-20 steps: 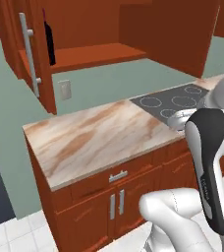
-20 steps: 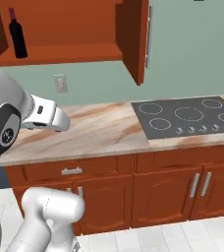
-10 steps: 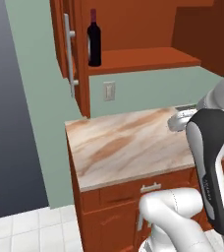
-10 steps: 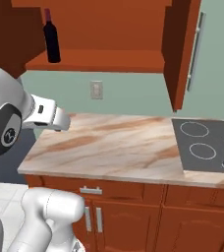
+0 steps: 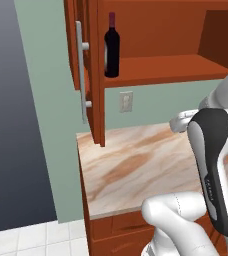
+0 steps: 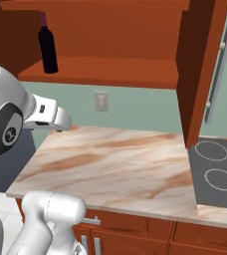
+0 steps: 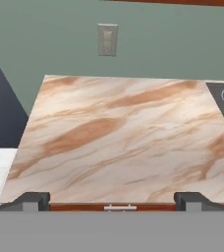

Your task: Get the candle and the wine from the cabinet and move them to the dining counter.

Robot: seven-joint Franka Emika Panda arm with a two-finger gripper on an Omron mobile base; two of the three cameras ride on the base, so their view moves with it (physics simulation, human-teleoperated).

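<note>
Wine (image 5: 111, 46) in cabinet (image 5: 156, 70); candle perhaps hidden

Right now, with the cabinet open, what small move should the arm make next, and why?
Probably raise the open pincer toward the wine. The bottle stands upright at the left end of the cabinet shelf, well above the pincer, which holds nothing and faces the wall counter.

From where I'm driving, the wine (image 5: 111, 46) stands upright at the left end of the open cabinet (image 5: 161, 70) shelf. Below it sits the wall counter (image 6: 115, 169), with the stovetop (image 6: 216, 172) on its right and an outlet (image 7: 107, 39) on the wall behind.
</note>
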